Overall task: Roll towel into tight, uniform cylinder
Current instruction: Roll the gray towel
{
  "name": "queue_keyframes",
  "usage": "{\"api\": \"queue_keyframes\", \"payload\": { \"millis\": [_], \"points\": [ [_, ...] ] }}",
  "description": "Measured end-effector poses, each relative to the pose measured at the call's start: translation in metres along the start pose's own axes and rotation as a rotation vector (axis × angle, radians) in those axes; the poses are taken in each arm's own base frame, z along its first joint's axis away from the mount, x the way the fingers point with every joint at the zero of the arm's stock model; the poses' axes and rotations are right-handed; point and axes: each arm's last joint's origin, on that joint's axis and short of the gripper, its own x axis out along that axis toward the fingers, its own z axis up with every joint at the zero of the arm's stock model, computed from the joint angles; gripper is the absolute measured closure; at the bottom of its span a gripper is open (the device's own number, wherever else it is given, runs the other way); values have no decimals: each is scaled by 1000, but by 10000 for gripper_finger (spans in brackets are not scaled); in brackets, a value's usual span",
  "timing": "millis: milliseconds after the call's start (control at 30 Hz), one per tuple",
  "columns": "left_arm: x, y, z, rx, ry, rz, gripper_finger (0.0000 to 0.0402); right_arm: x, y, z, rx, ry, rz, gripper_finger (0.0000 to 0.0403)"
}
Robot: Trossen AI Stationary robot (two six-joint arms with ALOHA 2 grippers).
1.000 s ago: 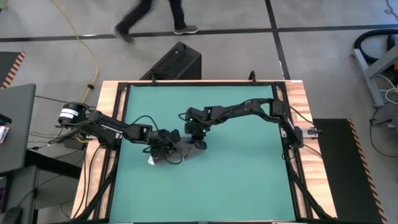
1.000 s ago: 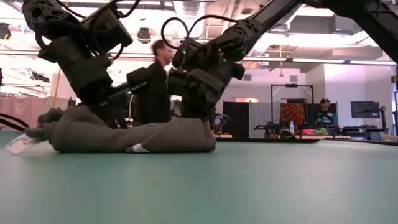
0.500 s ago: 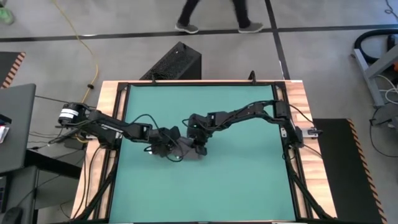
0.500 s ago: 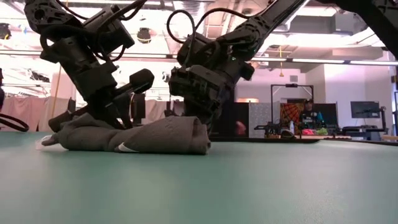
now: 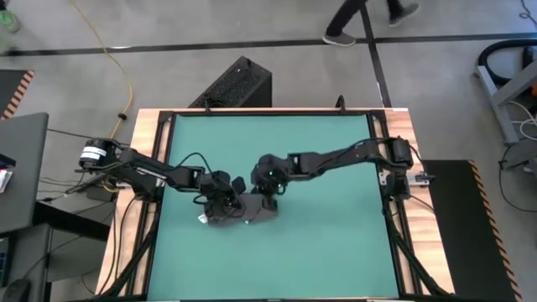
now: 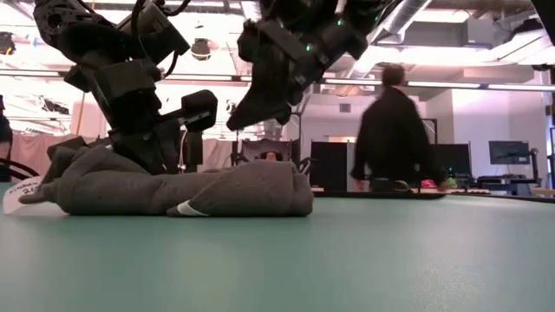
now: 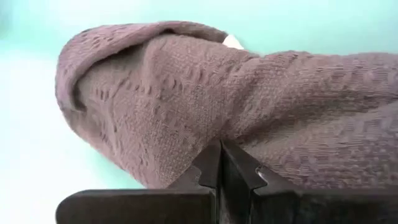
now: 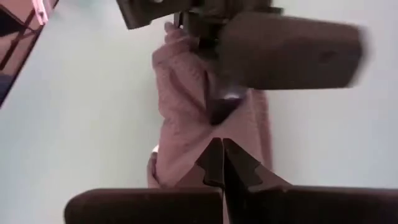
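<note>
The right pincer (image 6: pixel 260 108), closed and empty, has lifted off the towel (image 6: pixel 173 186); the left pincer (image 5: pixel 220 195) rests, shut, on its lumpy roll.

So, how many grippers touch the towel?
1. The left gripper presses on the towel at its left part; the right gripper hangs above it, apart.

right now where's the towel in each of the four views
High view: the towel lies bunched just below the mat's centre, under both grippers.
Low view: a long roll at left of centre, on the mat.
Left wrist view: it fills most of the picture.
Right wrist view: a lengthwise strip down the middle.
Shared landmark: the teal mat beneath it.
</note>
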Motion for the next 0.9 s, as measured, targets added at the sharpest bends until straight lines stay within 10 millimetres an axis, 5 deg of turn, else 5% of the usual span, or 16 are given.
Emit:
{"api": "queue_keyframes", "payload": {
  "millis": [333, 533, 733, 833, 900],
  "points": [
    [-2, 6, 4, -33, -30, 57, 401, 35, 32, -19, -42, 36, 9, 389],
    [-8, 4, 16, -35, -39, 78, 401, 39, 18, -42, -9, 78, -23, 389],
    [-41, 17, 42, 42, -56, 287, 402, 43, 0, -59, 74, 65, -41, 389],
    [-65, 27, 57, -103, -172, 388, 402, 44, -1, -62, 93, 76, -43, 389],
    [-74, 29, 62, -382, -230, 450, 401, 44, -1, -62, 94, 77, -43, 389]
  ]
}}
